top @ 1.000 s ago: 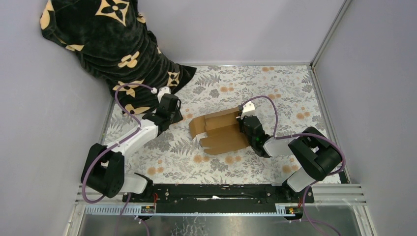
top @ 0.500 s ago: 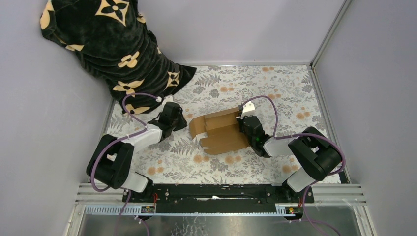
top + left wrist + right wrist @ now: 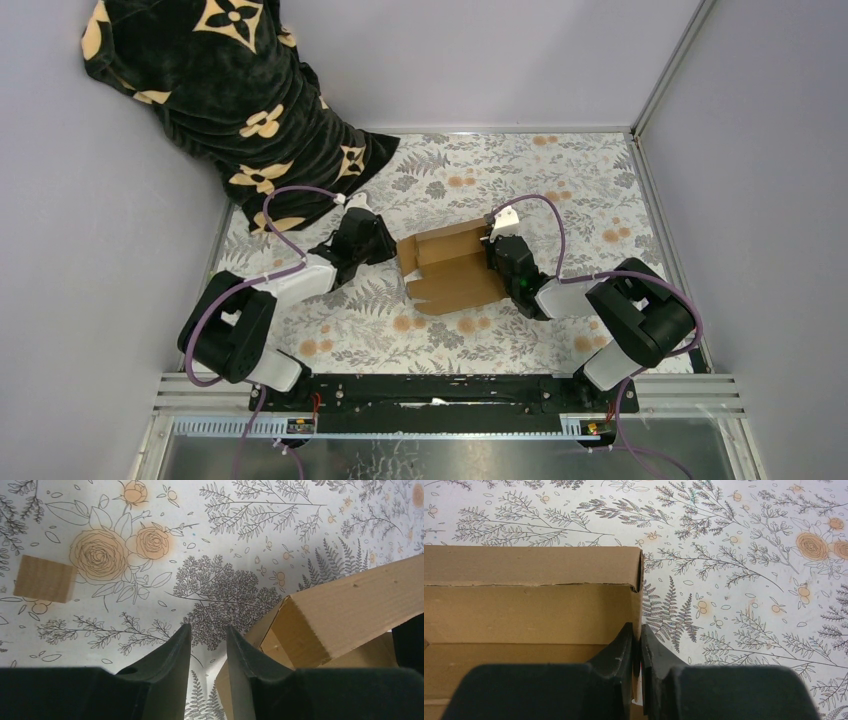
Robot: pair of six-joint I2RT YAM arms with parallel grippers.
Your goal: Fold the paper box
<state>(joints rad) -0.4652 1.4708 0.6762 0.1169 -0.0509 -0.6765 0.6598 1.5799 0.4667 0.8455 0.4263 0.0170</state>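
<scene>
top view
- box: the paper box (image 3: 450,268) sits near the middle of the flowered table cover (image 3: 570,180), open side up, with its walls partly raised.
- left gripper: my left gripper (image 3: 378,243) hangs low at the box's left end, just beside it. from up here i cannot tell how far its fingers stand apart.
- right gripper: my right gripper (image 3: 495,258) is on the box's right end wall.
- cloth: a black cloth with gold flowers (image 3: 220,90) is heaped in the far left corner against the wall, well apart from the box.

left wrist view
- left gripper: the fingers (image 3: 175,650) are spread, with bare table cover showing between them and nothing held.
- box: a raised corner of the box (image 3: 340,615) stands to the right of the fingers, and its wall runs off toward the right edge. a lower piece of cardboard lies just beside one finger. i cannot tell whether they touch.
- scrap: a small brown cardboard square (image 3: 44,578) lies flat on the table cover at the left, well apart from the box.

right wrist view
- right gripper: the fingers (image 3: 621,645) are pressed almost together, pinching the box's end wall between them.
- box: it fills the left half of the view, with the inside of the far wall and the floor showing. the corner stands just above the fingertips.
- table cover: only the flowered print lies to the right of the pinched wall.
</scene>
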